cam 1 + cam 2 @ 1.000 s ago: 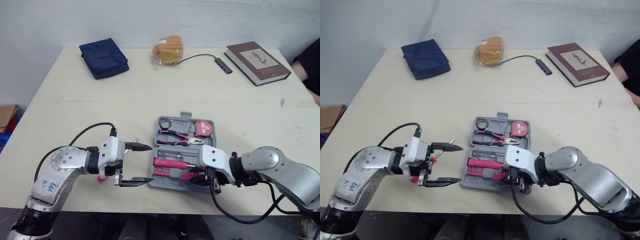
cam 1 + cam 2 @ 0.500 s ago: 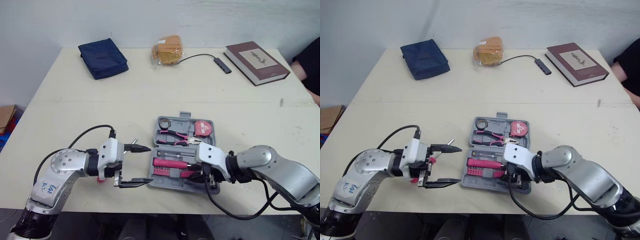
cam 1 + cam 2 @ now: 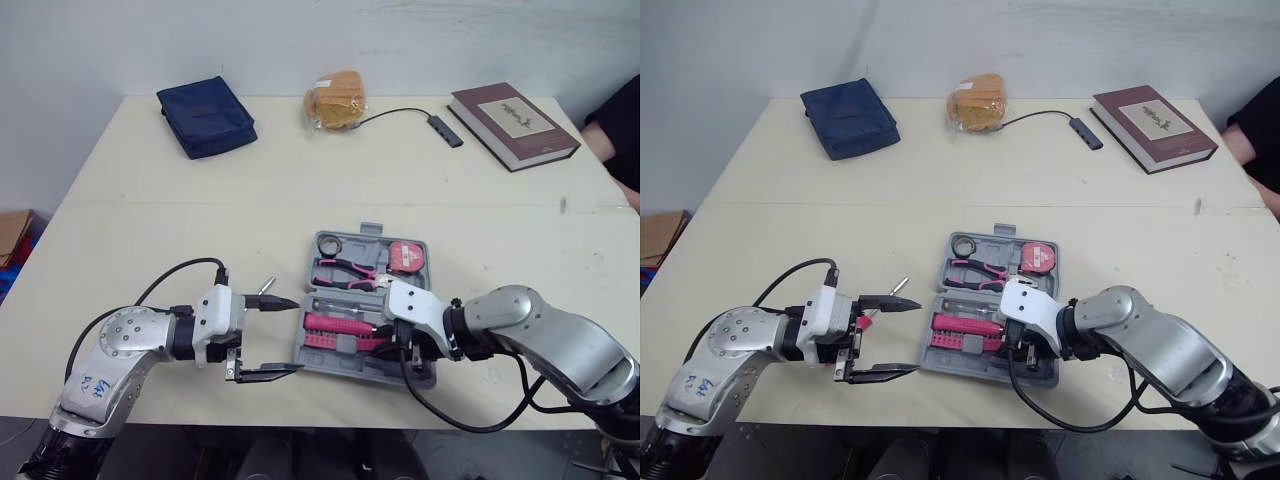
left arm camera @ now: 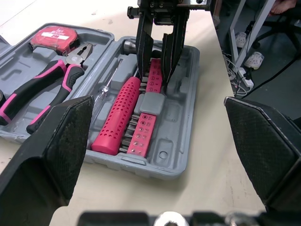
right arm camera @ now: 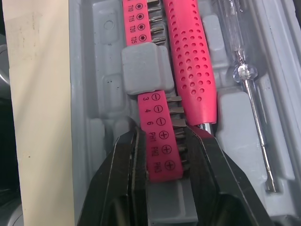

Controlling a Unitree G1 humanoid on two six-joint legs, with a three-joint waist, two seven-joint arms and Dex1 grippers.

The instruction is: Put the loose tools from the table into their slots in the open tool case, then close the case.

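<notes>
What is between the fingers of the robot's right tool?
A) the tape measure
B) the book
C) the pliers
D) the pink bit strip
D: the right tool has one finger on each side of the pink bit strip lying in the case.

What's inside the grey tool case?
In the case: pink-handled pliers, a red tape measure, a tape roll, a pink hammer handle, a clear tester and pink bit strips. The right gripper has its fingers around one strip, hiding the slot beneath.
</notes>
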